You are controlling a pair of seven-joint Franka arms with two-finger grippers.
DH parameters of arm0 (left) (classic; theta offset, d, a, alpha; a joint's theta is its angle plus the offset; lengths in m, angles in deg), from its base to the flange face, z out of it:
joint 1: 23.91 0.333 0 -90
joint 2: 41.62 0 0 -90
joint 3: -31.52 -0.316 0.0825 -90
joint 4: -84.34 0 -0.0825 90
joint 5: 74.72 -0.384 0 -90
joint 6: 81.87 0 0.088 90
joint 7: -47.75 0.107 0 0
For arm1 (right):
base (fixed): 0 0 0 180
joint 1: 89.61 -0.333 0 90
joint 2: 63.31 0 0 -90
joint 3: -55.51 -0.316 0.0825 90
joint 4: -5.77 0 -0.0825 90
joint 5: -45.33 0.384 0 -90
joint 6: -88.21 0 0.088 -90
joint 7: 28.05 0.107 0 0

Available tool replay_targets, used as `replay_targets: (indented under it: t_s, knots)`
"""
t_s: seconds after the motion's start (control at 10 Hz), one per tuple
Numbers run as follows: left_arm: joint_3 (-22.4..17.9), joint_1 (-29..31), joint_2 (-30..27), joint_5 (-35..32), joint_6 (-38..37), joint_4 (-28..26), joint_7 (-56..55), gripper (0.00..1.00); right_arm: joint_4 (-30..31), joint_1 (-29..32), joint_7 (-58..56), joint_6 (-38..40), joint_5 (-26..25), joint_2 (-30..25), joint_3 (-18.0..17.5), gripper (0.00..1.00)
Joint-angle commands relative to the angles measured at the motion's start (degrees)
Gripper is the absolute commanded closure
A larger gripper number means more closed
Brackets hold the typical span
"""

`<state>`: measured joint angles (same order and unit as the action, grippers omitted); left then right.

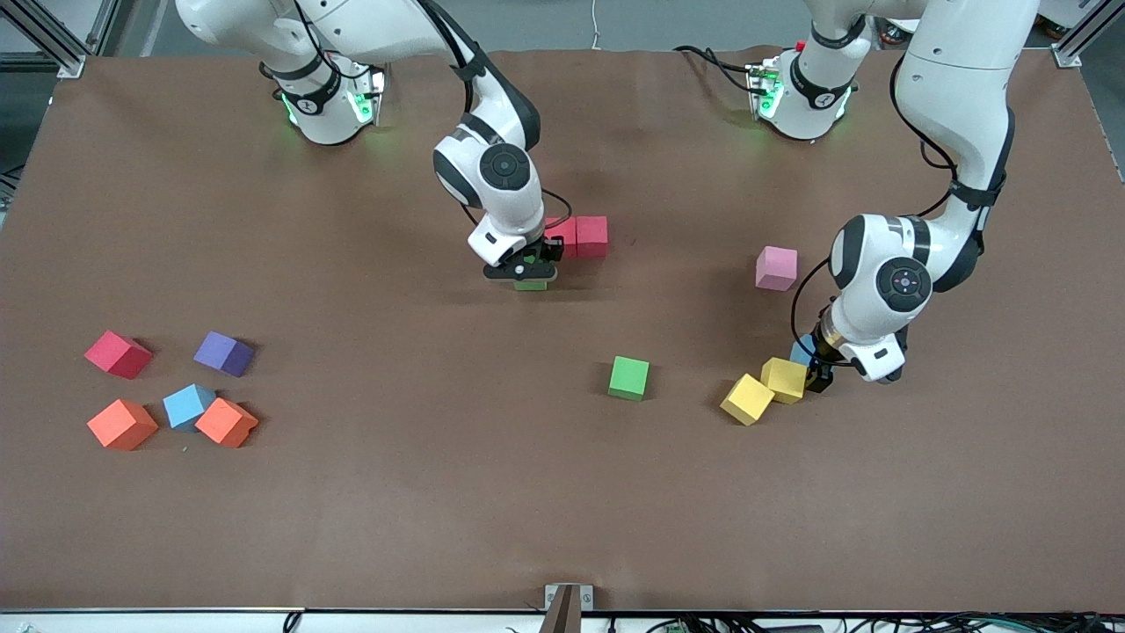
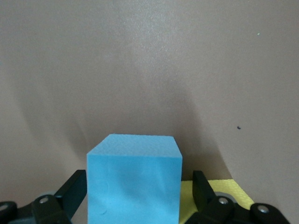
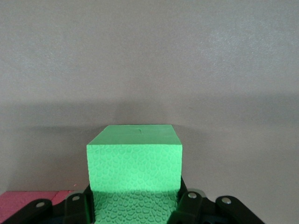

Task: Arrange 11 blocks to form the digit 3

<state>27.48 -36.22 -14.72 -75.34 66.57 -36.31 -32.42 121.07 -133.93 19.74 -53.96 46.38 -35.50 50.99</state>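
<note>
Writing or labels cannot be made out anywhere. Right tool (image 1: 530,274) is clenched on a green cube (image 3: 134,161) beside two red cubes (image 1: 582,236). Left tool (image 1: 817,374) stands released around a blue cube (image 2: 134,182) touching a yellow cube (image 1: 784,379).

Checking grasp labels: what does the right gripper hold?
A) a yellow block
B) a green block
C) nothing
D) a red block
B: the right gripper is shut on a green block, its fingers pressed against the block's sides, beside the two red blocks.
</note>
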Motion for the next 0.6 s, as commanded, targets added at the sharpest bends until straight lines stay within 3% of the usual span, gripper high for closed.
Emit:
replay_targets:
  t_s: [0.0,0.2,0.3,0.4,0.5]
  knots:
    - [1.4,2.3,-1.1,0.2,0.8,-1.0,1.7,0.0,2.1,-0.9,0.9,-1.1,0.1,-1.6,0.7,0.96]
    - [1.4,2.3,-1.8,0.2,0.6,-1.0,1.4,0.08,2.1,-0.9,0.9,-1.1,0.0,-1.5,0.7,0.91]
    - [1.5,2.3,-1.8,0.2,0.6,-1.0,1.3,0.08,2.2,-1.0,0.9,-1.1,0.0,-1.5,0.7,0.83]
    - [1.5,2.3,-1.9,0.2,0.5,-1.0,1.4,0.08,2.1,-1.0,0.9,-1.1,0.0,-1.5,0.7,0.64]
    - [1.6,2.3,-1.8,0.2,0.6,-1.0,1.6,0.08,2.1,-1.0,0.9,-1.1,0.0,-1.5,0.7,0.39]
